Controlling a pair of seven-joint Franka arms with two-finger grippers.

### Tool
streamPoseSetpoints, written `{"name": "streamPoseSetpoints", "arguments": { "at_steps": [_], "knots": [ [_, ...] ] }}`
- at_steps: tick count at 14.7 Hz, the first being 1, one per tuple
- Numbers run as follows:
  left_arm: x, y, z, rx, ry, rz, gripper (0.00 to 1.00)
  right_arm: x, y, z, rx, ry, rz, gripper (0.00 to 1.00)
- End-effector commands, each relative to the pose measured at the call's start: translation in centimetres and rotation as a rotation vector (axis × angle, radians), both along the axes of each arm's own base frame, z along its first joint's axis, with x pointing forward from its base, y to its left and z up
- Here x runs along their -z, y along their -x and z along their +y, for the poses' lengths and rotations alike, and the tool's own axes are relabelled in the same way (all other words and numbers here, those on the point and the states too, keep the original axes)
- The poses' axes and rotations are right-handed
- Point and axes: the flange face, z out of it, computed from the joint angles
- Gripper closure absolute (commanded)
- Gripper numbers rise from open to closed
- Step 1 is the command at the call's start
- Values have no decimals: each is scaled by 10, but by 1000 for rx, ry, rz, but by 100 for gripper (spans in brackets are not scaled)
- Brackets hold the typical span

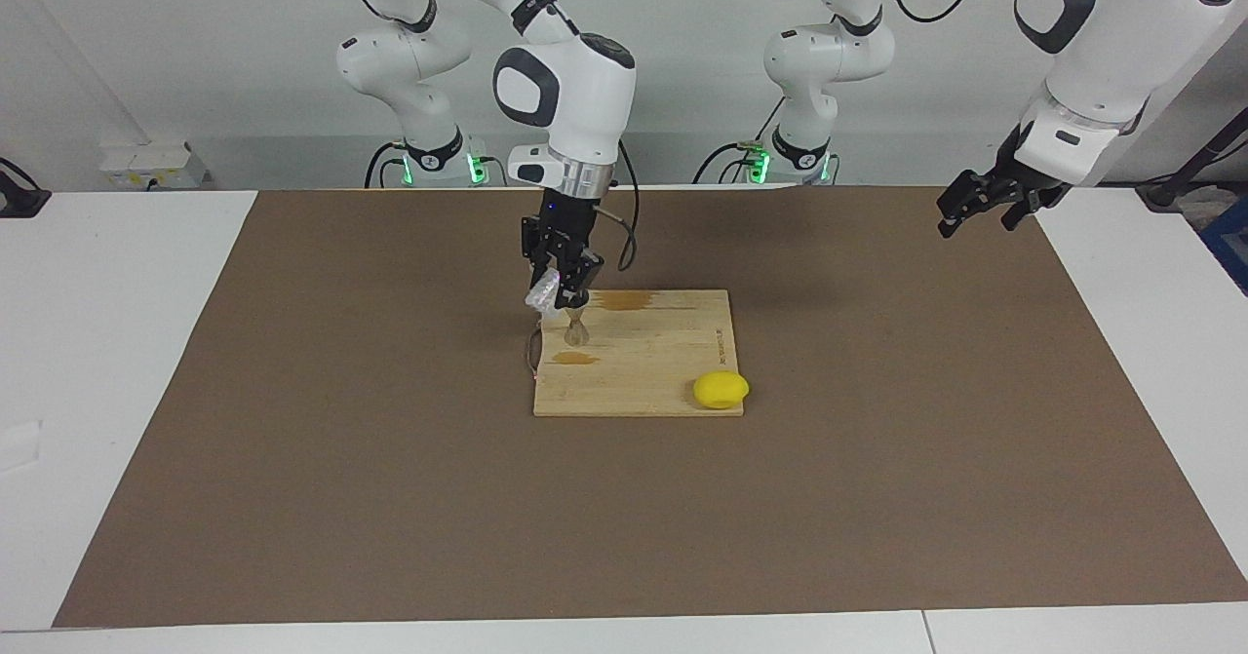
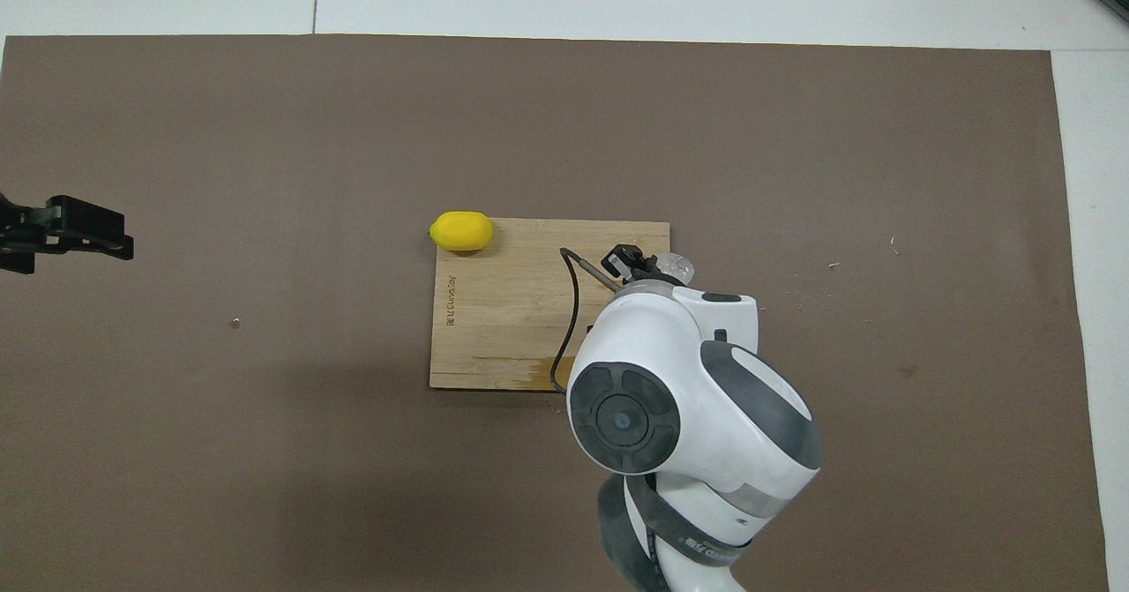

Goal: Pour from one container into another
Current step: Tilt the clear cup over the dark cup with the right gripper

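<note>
Clear ribbed cup (image 1: pixel 539 293) tilts over hourglass metal jigger (image 1: pixel 576 327).

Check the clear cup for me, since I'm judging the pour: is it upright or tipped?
Tipped. The right claw holds the clear cup tilted on its side just above the jigger on the cutting board.

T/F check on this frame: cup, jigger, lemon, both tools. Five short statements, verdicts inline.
1. The right tool holds the clear cup tilted over the jigger. True.
2. The jigger lies on its side on the brown mat. False: it stands upright on the wooden board.
3. The lemon rests on a board corner, toward the left arm's end. True.
4. The left tool grips the lemon. False: it is open in the air, over the mat's edge.
5. The board shows wet stains. True.
</note>
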Motion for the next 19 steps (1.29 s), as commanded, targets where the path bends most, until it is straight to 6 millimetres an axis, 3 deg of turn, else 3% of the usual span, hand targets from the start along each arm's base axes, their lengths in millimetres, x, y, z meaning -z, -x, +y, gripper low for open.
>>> {"name": "streamPoseSetpoints", "arguments": {
  "at_steps": [1, 5, 12, 19],
  "knots": [
    [-5, 1, -1, -11, -21, 12, 0, 2, 9, -5, -25, 30, -49, 100],
    [-5, 1, -1, -9, -21, 13, 0, 10, 16, -9, -63, 91, -66, 100],
    [-4, 5, 0, 5, -28, 36, 0, 5, 11, -5, -49, 72, -69, 100],
    [-6, 5, -6, 42, -78, 28, 0, -5, 1, -5, 71, -96, 16, 100]
  ]
}}
